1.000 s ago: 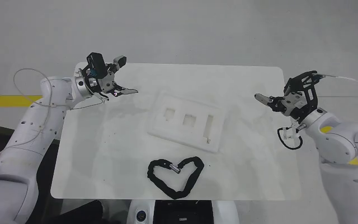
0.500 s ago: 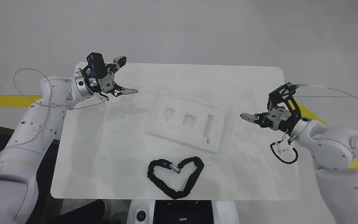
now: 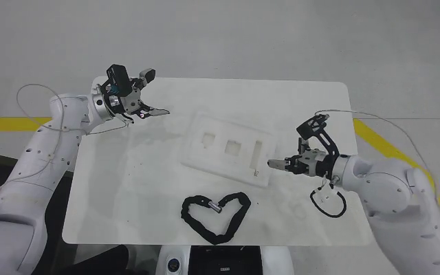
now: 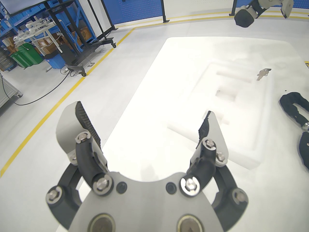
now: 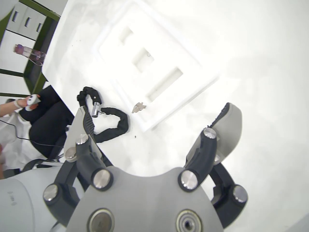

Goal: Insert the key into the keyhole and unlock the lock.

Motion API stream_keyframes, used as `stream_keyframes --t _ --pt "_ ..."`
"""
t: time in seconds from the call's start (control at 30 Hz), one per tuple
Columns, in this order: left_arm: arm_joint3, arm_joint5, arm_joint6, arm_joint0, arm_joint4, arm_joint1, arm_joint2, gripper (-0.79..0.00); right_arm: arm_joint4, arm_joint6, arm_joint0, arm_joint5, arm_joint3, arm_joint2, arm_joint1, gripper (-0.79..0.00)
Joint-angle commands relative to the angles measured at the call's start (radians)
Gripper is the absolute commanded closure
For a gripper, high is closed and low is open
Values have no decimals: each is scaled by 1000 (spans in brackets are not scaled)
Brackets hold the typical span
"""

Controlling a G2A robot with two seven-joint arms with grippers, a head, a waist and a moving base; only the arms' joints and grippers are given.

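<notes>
Worktop space is ample, and the white foam tray sits at its middle, so the step in hand, as I judge it, is picking up the key. The right pincer hangs released just beside the tray's right edge, its fingers spread wide. The key lies flat on the tray's near right corner, close to the rim. Lying so flat, it likely calls for a low, square approach, with the fingers closing across its head and leaving the blade free for the keyhole. The black chain lock lies looped on the worktop in front of the tray, its metal cylinder at the top of the loop; which way the keyhole faces I cannot tell. The left pincer hovers released over the far left corner, well apart. Nothing blocks the key but the tray rim.
</notes>
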Motion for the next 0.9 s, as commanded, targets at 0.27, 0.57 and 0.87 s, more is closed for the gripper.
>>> stream_keyframes --t 0.27,0.57,0.87 --pt "0 0 0 0 0 0 0 -785 -13 52 101 67 44 -167 -14 -785" --pt "0 0 0 0 0 0 0 -785 21 132 188 68 111 -282 -27 -785" --pt "0 0 0 0 0 0 0 -785 -5 162 259 78 160 -372 -40 -785"
